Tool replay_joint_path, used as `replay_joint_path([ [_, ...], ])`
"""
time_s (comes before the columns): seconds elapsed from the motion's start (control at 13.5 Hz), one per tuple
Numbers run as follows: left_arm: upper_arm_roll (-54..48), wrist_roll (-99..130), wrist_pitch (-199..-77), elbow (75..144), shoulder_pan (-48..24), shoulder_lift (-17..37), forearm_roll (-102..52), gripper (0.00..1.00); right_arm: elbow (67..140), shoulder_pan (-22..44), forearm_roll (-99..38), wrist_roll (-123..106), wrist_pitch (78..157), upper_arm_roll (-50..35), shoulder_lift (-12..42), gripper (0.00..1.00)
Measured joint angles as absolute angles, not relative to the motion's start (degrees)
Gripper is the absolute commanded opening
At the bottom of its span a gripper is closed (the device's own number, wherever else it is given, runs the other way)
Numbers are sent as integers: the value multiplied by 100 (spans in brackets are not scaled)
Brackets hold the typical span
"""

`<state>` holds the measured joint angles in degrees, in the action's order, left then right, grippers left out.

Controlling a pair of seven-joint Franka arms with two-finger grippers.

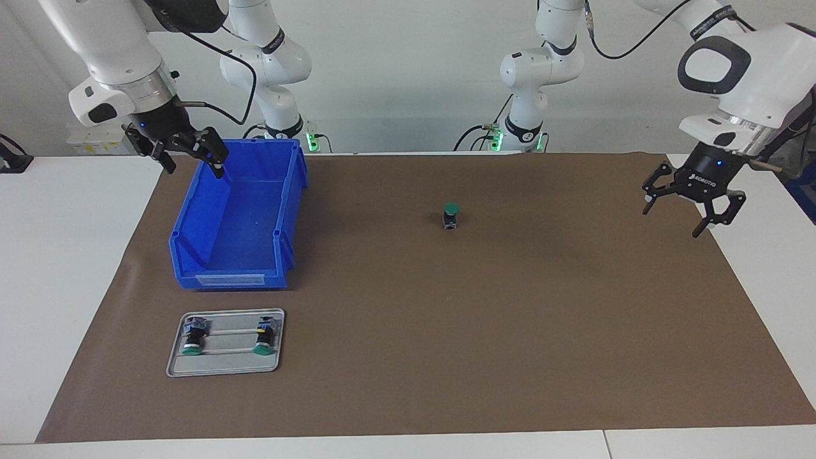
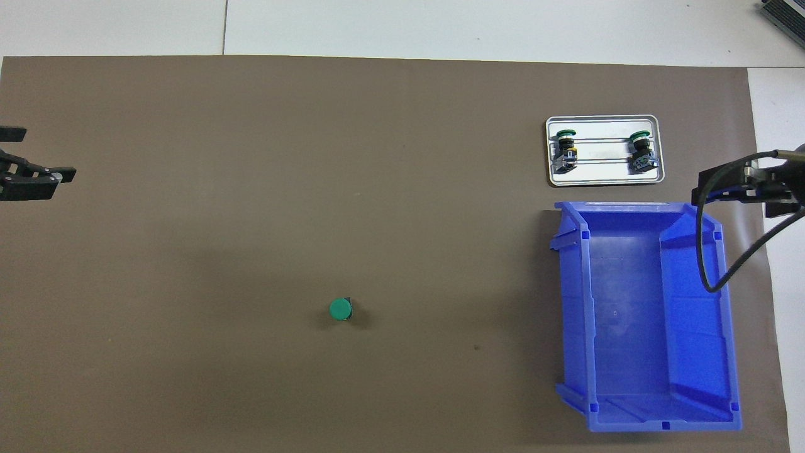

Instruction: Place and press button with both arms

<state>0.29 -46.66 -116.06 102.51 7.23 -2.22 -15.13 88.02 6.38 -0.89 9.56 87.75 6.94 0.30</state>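
From my station I see the button (image 1: 451, 215) standing upright on the brown mat (image 1: 408, 357), its short axis vertical and its round green cap facing straight up, so from overhead it reads as a flat green disc with a sliver of dark body at one edge. Under the cap sits a short black body on a bluish base. It stands alone, well apart from the blue bin (image 1: 237, 217), toward the left arm's end of the bench from it. The left gripper (image 1: 691, 208) hangs in the air over the mat's edge at the left arm's end, fingers spread and released, holding nothing. The right gripper (image 1: 185, 153) hovers over the bin's rim at the end farthest from the robots, fingers likewise apart and empty. A grey tray (image 1: 225, 368) lies just farther from the robots than the bin, carrying two spare buttons (image 1: 192, 336) lying on their sides.
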Motion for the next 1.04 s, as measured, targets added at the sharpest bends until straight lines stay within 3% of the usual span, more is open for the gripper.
replay_joint_path([
  [0.3, -112, -2032, -10199, 9345, 489, -318, -1037, 100, 8802, 638, -89, 956, 8775, 694, 30, 100],
  [0.67, -165, -183, -9032, 8612, -715, -85, 155, 100, 8802, 638, -89, 956, 8775, 694, 30, 100],
  [1.04, -59, 114, -8915, 8594, -683, 27, 138, 100, 8802, 638, -89, 956, 8775, 694, 30, 100],
])
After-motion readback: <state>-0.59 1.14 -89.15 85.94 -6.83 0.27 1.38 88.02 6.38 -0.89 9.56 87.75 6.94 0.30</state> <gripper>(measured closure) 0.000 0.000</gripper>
